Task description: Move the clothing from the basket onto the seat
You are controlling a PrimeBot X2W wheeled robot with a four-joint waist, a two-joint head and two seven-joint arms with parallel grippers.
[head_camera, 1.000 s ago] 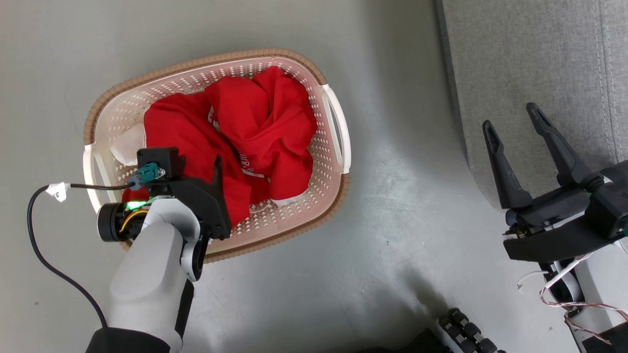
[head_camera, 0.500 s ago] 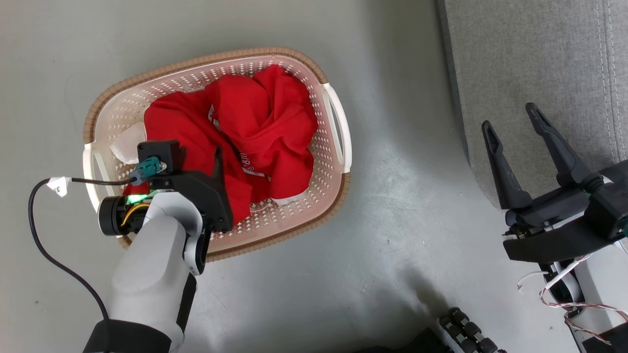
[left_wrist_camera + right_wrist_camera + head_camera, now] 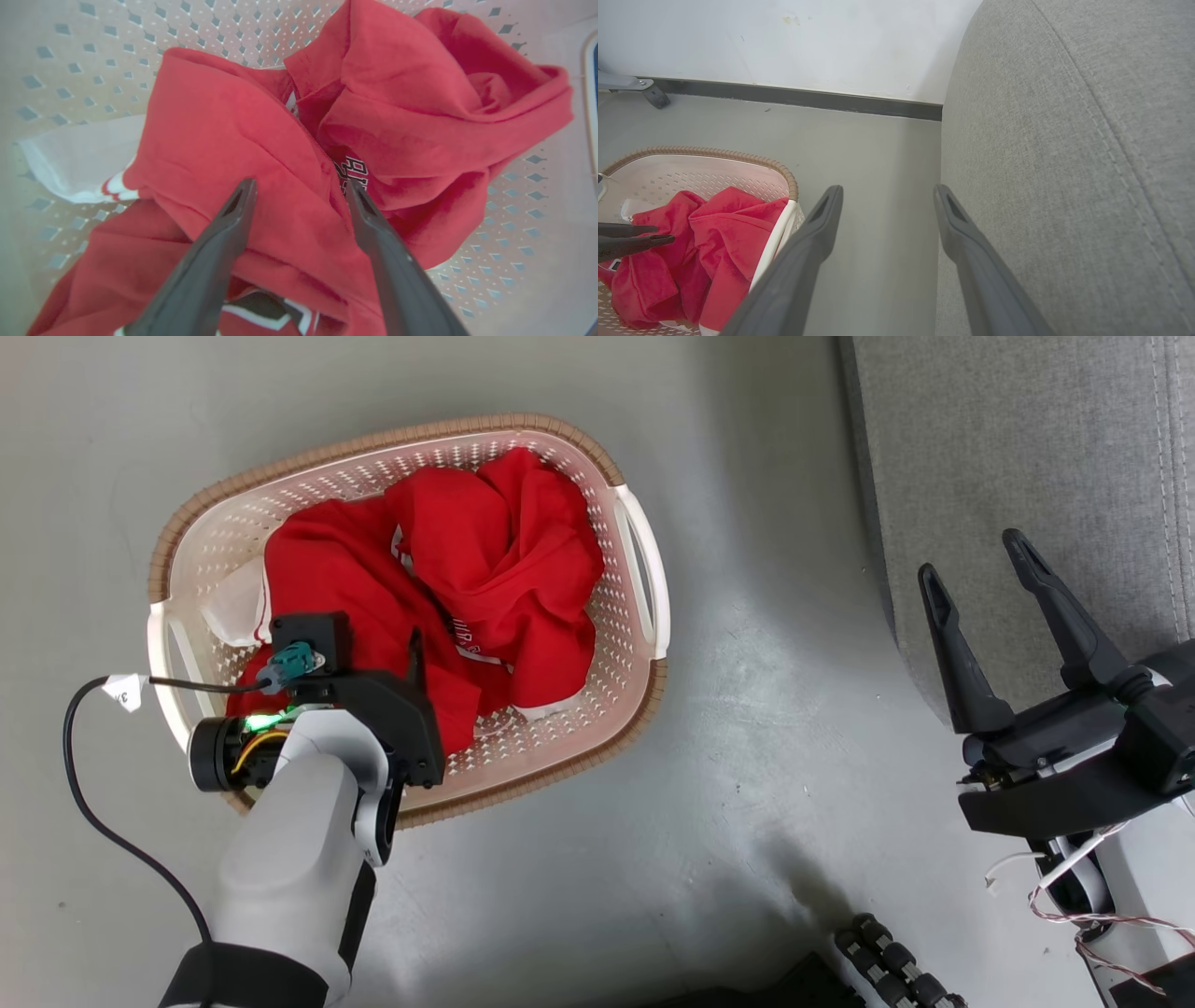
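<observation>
The clothing [image 3: 448, 588] is a crumpled bright red heap in the basket [image 3: 373, 437], which stands on the floor. A white part with red stripes [image 3: 79, 158] lies at the heap's edge, and black-and-white print [image 3: 352, 170] shows in a fold. My left gripper [image 3: 299, 186] points down into the basket, open, with its fingers [image 3: 414, 658] astride a red fold and nothing clamped. Over the front corner of the grey seat [image 3: 1027, 429], my right gripper [image 3: 971, 555] is open and holds nothing. The right wrist view has the seat [image 3: 1064, 140] at its right, the basket [image 3: 714, 151] at its left.
Grey floor [image 3: 747, 709] separates basket and seat. A black cable with a white tag [image 3: 126, 691] loops from my left wrist past the basket's near-left rim. A dark ribbed part [image 3: 887, 961] sits at the bottom edge. Behind are a pale wall and dark baseboard [image 3: 831, 102].
The head picture has shifted a little and the basket looks slightly larger, so the camera moved. My left gripper stays open over the clothing. The right gripper has not moved.
</observation>
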